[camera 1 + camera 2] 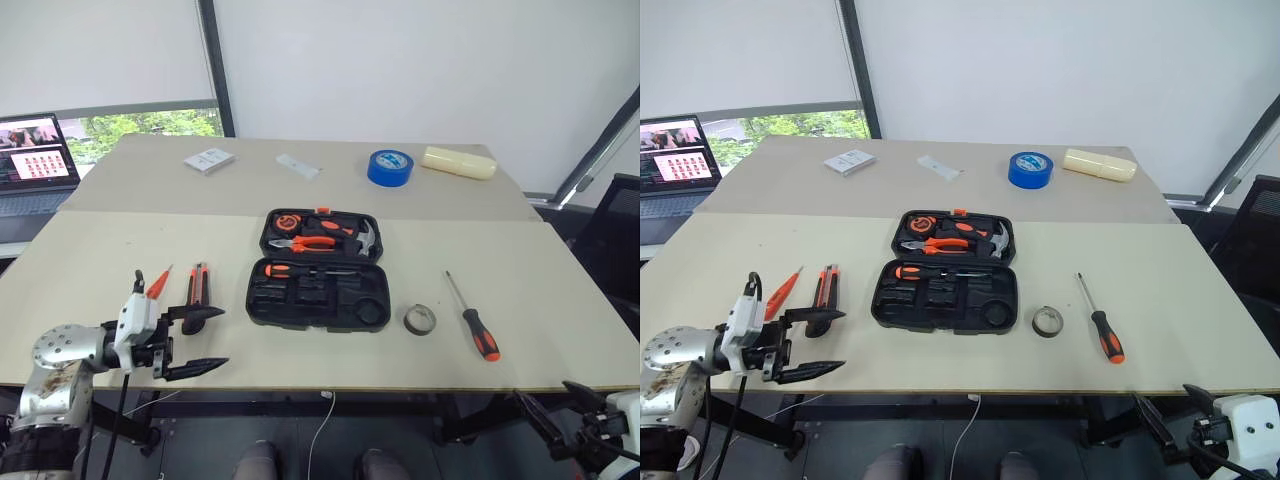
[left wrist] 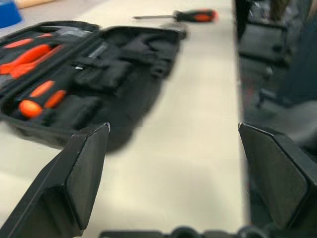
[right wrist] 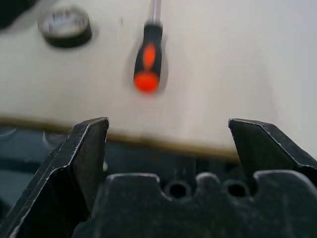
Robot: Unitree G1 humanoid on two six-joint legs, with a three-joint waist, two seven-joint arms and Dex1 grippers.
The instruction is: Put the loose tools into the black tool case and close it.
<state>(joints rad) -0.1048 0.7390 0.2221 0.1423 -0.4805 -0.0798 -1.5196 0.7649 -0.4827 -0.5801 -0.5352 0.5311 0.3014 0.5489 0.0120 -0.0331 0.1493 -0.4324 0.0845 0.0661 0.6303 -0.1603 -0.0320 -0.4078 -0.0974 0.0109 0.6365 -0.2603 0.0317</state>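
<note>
Table point(image 1: 560, 330): two pale cream tops butted together, carrying everything. White walls and a window blind are closing off the far side; a laptop point(image 1: 35, 160) is glowing at far left, a dark chair point(image 1: 615, 240) is standing at right.

Black tool case point(image 1: 318, 271): lying open mid-table, lid half toward the far side. Pliers, a hammer and a tape measure are sitting in the lid; one black-and-orange screwdriver point(image 1: 295, 269) is lying in the near half, with several slots empty beside it.

Loose tools, largest down: second black-and-orange screwdriver point(image 1: 474, 319) is lying right of the case, well apart from it, handle toward the near edge. Utility knife point(image 1: 196, 290) is lying left of the case, slim orange screwdriver point(image 1: 159, 283) just beside it. Small dark tape ring point(image 1: 420, 320) is resting between the case and the right-hand screwdriver.

Left gripper point(image 1: 197, 342): hovering near the front-left table edge, jaws spread wide and holding nothing, pointing toward the case. Right gripper point(image 3: 168, 144): sitting low off the near edge at right, jaws also spread and empty (its wrist view is looking straight at the screwdriver handle and the ring).

Step in hand, as I judge it: fetching the next loose tool. Doing it well likely means coming down over a handle's middle, jaws across its width, and laying it along a matching slot so the lid can shut.

Far side: blue tape roll point(image 1: 389, 167), cream cylinder point(image 1: 458, 162), small white packets point(image 1: 209, 160).
</note>
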